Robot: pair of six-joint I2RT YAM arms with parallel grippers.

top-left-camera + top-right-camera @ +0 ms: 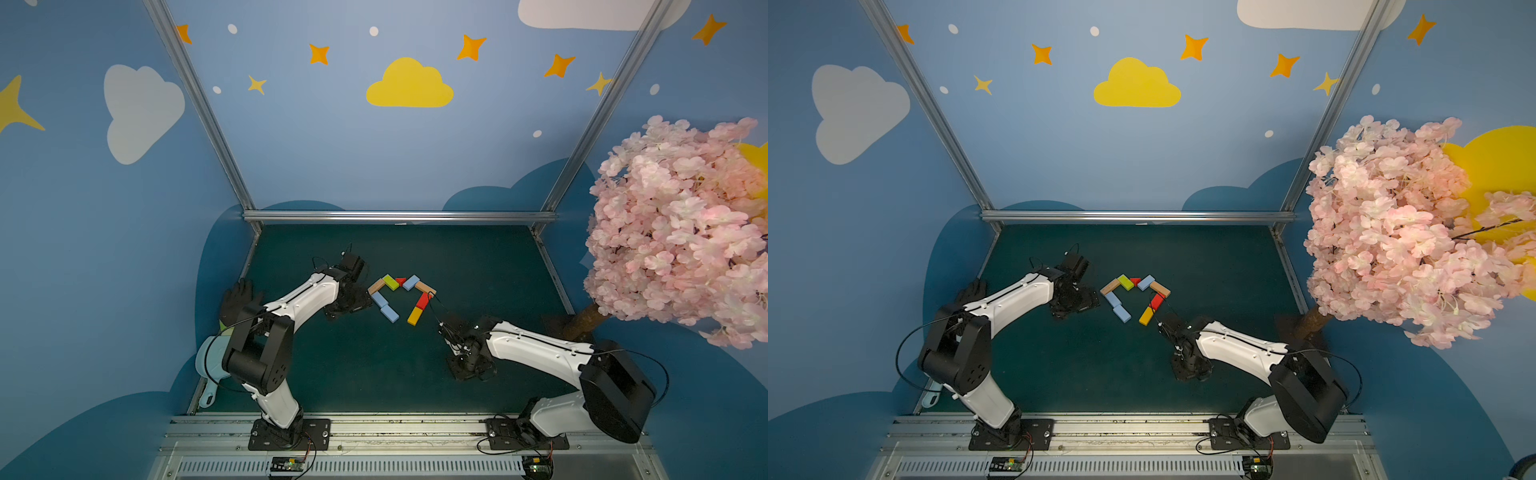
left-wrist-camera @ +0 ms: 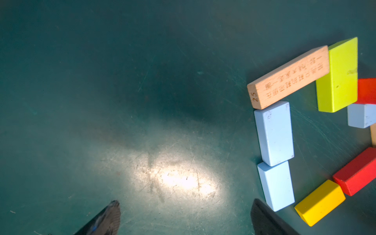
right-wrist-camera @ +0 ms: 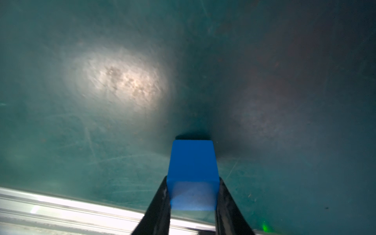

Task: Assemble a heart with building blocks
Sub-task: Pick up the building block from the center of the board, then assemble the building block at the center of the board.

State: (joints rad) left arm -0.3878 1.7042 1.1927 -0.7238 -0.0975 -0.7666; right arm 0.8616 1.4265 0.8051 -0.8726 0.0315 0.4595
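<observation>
While your right gripper (image 3: 192, 182) pinches the dark blue cube (image 3: 192, 160) between its narrow jaws close to the green mat (image 3: 101, 142), your left gripper (image 2: 185, 203) stands spread wide, the unfinished heart (image 2: 273, 134) lying just beside one of its fingertips (image 2: 262, 215) and well apart from the right gripper.

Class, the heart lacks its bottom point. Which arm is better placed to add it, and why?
Right: the right end effector grips the blue cube; the left end effector is open, empty, beside the heart.
</observation>
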